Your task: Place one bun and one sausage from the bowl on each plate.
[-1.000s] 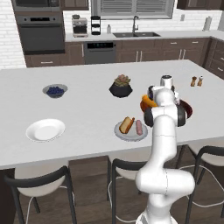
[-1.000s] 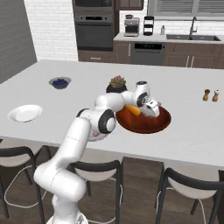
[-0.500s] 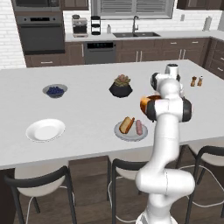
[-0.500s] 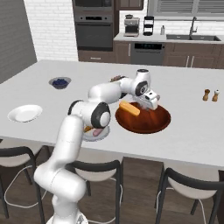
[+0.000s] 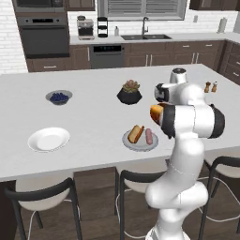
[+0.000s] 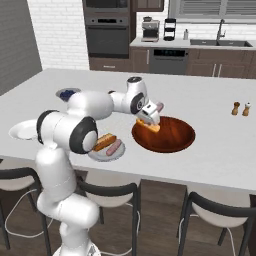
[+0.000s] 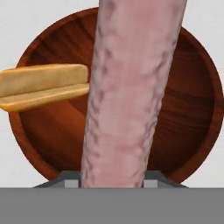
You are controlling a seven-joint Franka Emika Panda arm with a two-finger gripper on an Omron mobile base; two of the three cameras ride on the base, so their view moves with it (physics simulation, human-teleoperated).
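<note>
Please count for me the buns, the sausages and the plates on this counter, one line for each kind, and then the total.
Buns: 2, one on the grey plate, one in the bowl.
Sausages: 2, one on the grey plate, one held in the pincer.
Plates: 2, grey and white.
Total: 6.

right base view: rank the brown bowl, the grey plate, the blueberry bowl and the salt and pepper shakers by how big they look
1. brown bowl, clearly the widest
2. grey plate, partly hidden by the arm
3. blueberry bowl, farther off and partly hidden, so unsure
4. shakers, smallest, also farther back
</note>
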